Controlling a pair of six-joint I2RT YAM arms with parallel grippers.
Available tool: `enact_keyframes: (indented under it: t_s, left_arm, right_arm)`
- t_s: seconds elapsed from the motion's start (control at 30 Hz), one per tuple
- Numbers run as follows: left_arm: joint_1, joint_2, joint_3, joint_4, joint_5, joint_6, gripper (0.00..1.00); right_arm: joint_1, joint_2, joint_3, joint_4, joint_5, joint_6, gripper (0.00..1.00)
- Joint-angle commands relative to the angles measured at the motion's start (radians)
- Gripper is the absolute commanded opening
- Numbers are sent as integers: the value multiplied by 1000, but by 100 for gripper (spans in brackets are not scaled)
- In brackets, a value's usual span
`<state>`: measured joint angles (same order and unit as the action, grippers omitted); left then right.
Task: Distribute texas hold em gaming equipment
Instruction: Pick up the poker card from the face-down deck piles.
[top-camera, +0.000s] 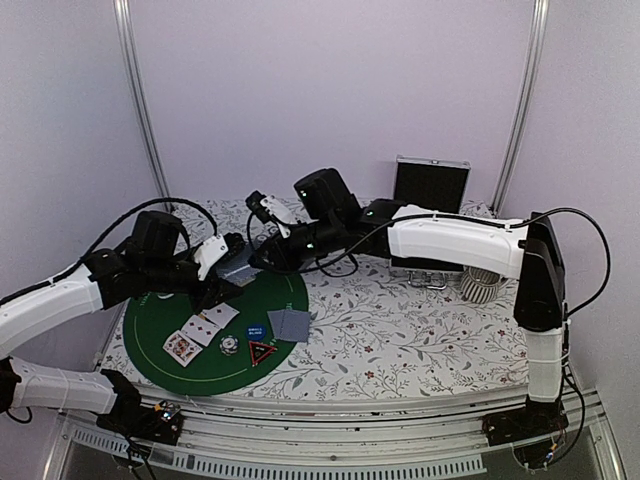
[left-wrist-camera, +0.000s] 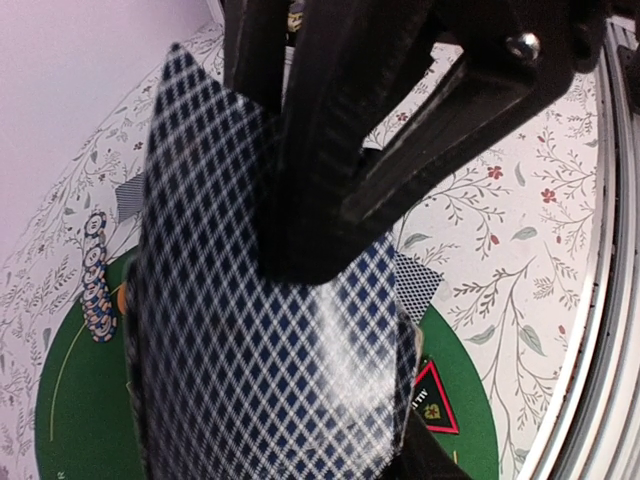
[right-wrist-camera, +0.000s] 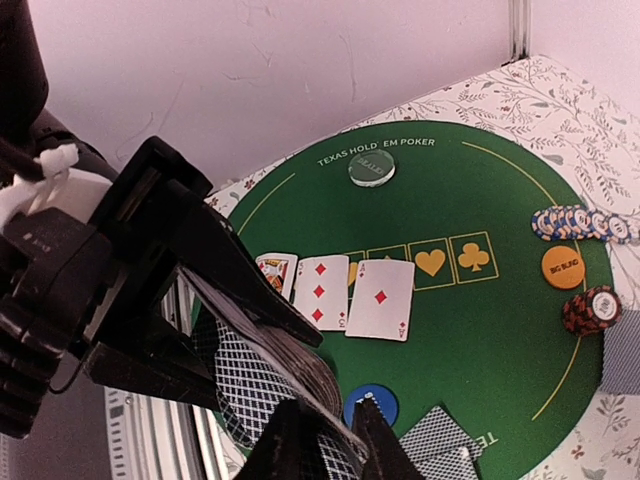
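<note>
Top view: counter (top-camera: 420, 330) under floral cloth, plain lilac walls around. Round green mat (top-camera: 150, 345) at 8 o'clock. On mat: face-up cards (top-camera: 200, 328), chip stack (top-camera: 229, 345), triangle marker (top-camera: 261, 352). Grey cards (top-camera: 288, 323) at mat's 3 o'clock rim.

Left wrist view: left fingers (left-wrist-camera: 310, 180) clamped on card deck (left-wrist-camera: 250, 380), diamond-pattern backs, held above mat.

Right wrist view: right fingers (right-wrist-camera: 378, 450) at 6 o'clock, close together at card deck's edge; whether they pinch a card, cannot tell. Orange disc (right-wrist-camera: 563, 267) at mat's 3 o'clock, blue disc (right-wrist-camera: 370, 405) at 6.

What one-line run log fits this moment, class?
left gripper: shut on deck | right gripper: narrow at deck edge, grip unclear | green mat: three cards face up
</note>
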<state>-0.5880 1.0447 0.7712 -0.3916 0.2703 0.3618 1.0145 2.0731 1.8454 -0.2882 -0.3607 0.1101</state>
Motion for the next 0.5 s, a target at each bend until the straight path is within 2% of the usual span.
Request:
enact_keyframes:
  t_s: [0.0,0.07,0.1,0.23,0.47]
  left_arm:
    - [7,5,0,13,-25,-11,36]
    - [7,8,-1,11,-41,-13,35]
    - [8,10,0,10,-50,-15,36]
    - [26,15,2,12,-92,-38,36]
    - [92,6,2,32,-128,-89,36]
  right_arm:
    - [-1,-45,33,-66,50,-25,12]
    - [-1,-50,35,-79,64,-34,4]
    - [-1,-53,35,-83,70,-37,3]
    - [-4,-70,35,-90,70,-47,2]
    - [-69,-58,43,-29,-73,28,1]
